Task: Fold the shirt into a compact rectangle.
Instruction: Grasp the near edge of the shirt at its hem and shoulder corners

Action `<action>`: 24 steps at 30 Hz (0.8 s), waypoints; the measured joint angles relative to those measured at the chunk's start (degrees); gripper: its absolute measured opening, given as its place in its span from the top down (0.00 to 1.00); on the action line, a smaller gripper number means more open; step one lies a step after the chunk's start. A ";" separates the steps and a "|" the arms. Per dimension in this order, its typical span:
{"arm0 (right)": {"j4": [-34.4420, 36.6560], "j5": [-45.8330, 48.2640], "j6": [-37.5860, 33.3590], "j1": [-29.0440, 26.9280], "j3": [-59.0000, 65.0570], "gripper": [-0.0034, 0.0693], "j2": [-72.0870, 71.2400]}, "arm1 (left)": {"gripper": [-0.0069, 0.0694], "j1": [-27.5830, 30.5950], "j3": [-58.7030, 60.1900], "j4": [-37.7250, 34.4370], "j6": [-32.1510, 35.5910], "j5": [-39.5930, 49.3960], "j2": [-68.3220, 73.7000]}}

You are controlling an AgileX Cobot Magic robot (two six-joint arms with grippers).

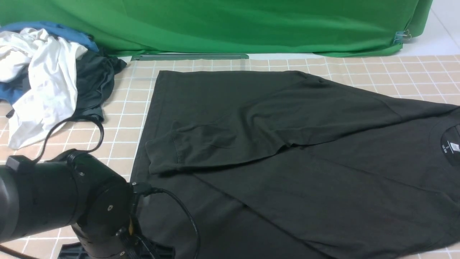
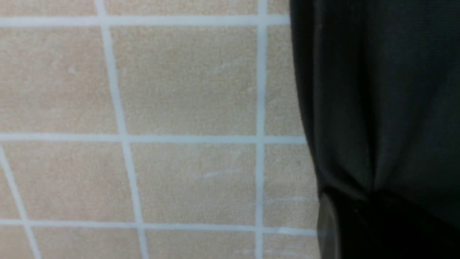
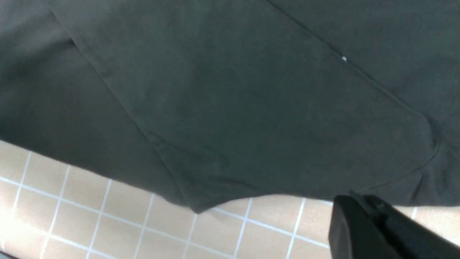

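Note:
The charcoal-black shirt (image 1: pixel 287 144) lies spread over the tiled table (image 1: pixel 122 108), collar and label (image 1: pixel 453 145) at the right edge, one sleeve folded across the middle. My left arm (image 1: pixel 90 205) reaches down at the shirt's near-left hem; its fingers are below the front view. In the left wrist view the shirt (image 2: pixel 377 90) puckers into my left gripper (image 2: pixel 359 216), which is closing on that hem. In the right wrist view my right gripper (image 3: pixel 354 199) is shut well above the edge of the shirt (image 3: pixel 233 90). The right arm is out of the front view.
A heap of white, blue and dark grey clothes (image 1: pixel 43 79) sits at the far left of the table. A green backdrop cloth (image 1: pixel 230 25) hangs along the back. A black cable (image 1: pixel 179 208) loops from my left arm over the shirt.

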 joint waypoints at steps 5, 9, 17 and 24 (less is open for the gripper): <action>0.04 2.46 -0.05 0.00 0.04 0.88 0.00 | 0.86 0.00 0.16 3.93 -0.39 7.46 -8.37; 0.04 2.77 -0.05 0.00 1.41 0.81 -0.12 | 0.86 0.00 0.16 7.19 -2.03 13.19 -15.42; -0.95 -0.49 1.52 0.00 11.44 0.59 2.32 | 0.86 0.06 0.16 7.55 -2.60 19.79 -21.41; -3.44 -9.12 2.63 0.00 19.06 0.38 8.19 | 0.86 0.06 3.34 9.33 -3.69 21.05 -22.01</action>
